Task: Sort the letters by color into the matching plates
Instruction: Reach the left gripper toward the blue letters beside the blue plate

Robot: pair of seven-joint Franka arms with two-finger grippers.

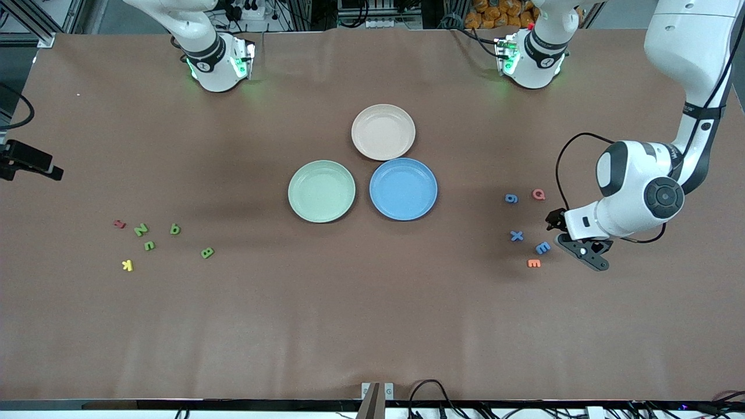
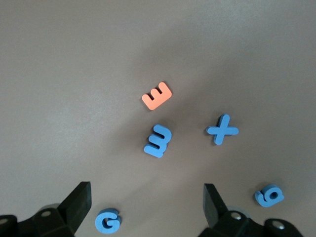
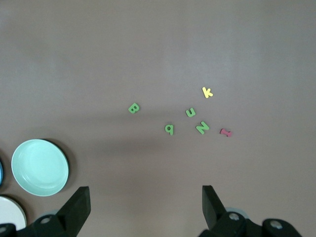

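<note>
Four green letters lie toward the right arm's end: N (image 1: 141, 230), q (image 1: 175, 229), u (image 1: 149, 245), B (image 1: 207, 252). Blue letters 9 (image 1: 511, 198), X (image 1: 516, 235) and E (image 1: 542, 248) lie toward the left arm's end. A blue G (image 2: 107, 220) shows only in the left wrist view. The pale green plate (image 1: 321, 191) and the blue plate (image 1: 403, 188) sit side by side mid-table, both empty. My left gripper (image 1: 567, 237) is open low over the blue letters, with nothing between its fingers (image 2: 79, 202). My right gripper (image 3: 145, 207) is open and empty, high over the table.
A beige plate (image 1: 383, 132) touches the blue plate, farther from the front camera. An orange E (image 1: 534, 263) and a red Q (image 1: 539, 194) lie among the blue letters. A yellow K (image 1: 127, 265) and a red letter (image 1: 119, 223) lie by the green ones.
</note>
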